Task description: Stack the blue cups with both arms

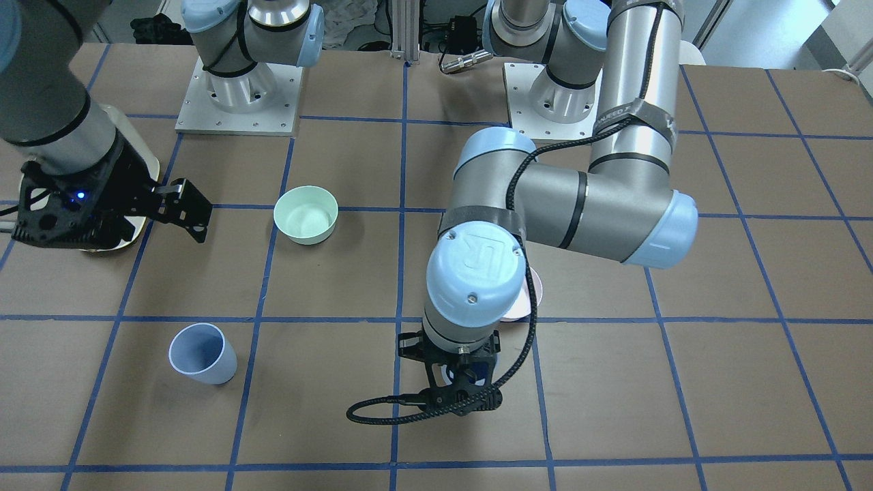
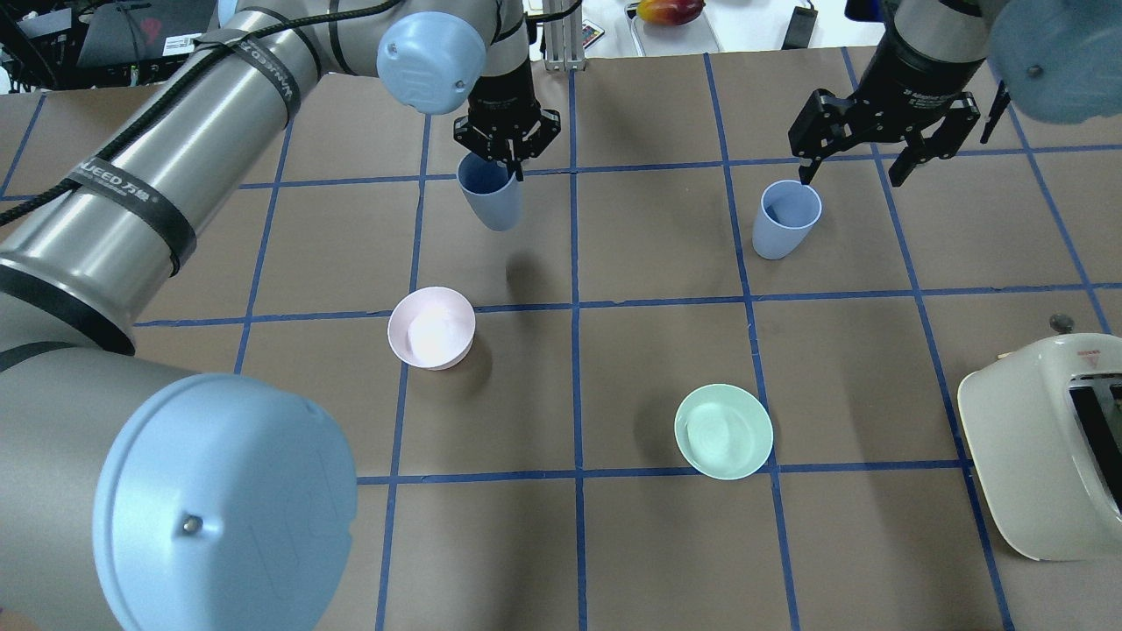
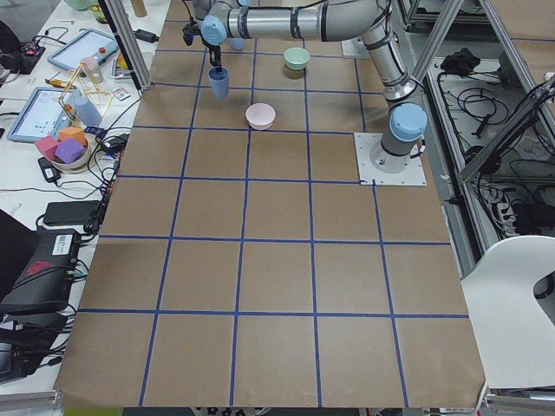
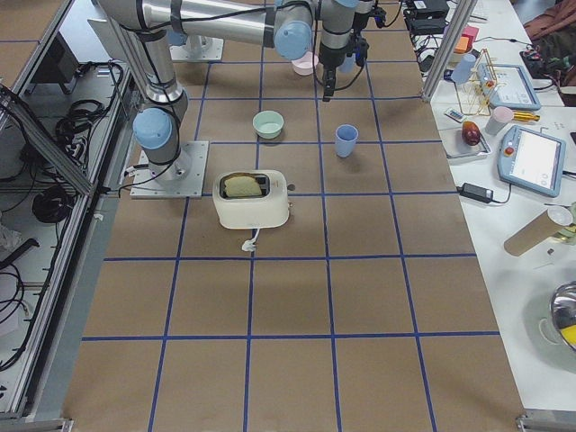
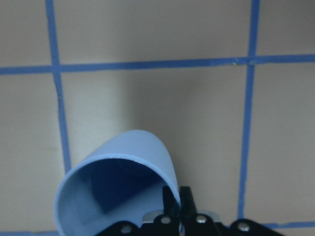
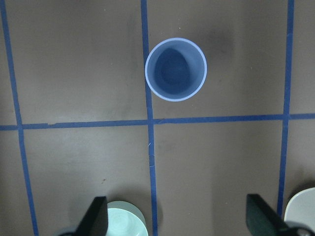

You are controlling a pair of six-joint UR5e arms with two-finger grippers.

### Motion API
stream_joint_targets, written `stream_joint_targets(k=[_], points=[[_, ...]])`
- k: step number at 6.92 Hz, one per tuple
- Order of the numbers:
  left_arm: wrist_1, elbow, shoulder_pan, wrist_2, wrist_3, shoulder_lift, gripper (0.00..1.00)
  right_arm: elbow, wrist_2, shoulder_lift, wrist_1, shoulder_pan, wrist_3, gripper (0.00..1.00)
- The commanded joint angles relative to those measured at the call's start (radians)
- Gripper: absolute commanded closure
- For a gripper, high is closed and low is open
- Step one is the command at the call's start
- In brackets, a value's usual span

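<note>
A matte light-blue plastic cup hangs under the left gripper, rim pinched (off the table); its twin stands just beside the right gripper, spread wide.

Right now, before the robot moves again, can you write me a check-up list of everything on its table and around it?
Surface: brown table with a blue tape grid; nothing spilled that I can see.
Job's things: one blue cup is held by its rim, lifted off the table; the other blue cup stands upright on the table, mouth up. Not stacked yet.
Clutter: pink bowl, mint-green bowl, cream toaster.
Grippers: left gripper is shut on the lifted cup; right gripper is open, empty, above the table just beyond the standing cup.
Cables: black cable runs down the left arm and loops by its wrist.
Surroundings: side bench with a tablet; white chair.
</note>
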Motion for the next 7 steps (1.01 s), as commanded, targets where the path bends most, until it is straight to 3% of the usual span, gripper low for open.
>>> stream_joint_targets(k=[1,4,7], points=[[0.112,-0.093,-0.118,-0.002,-0.175,0.009,1.00,-0.004,0.009,0.133,-0.165,-0.029,-0.082,0.00],[0.098,-0.367,-0.176,-0.054,-0.220,0.159,1.00,-0.003,0.012,0.250,-0.360,-0.030,-0.163,0.00],[0.094,-0.447,-0.220,-0.104,-0.294,0.240,1.00,0.002,0.012,0.325,-0.360,-0.030,-0.191,0.00]])
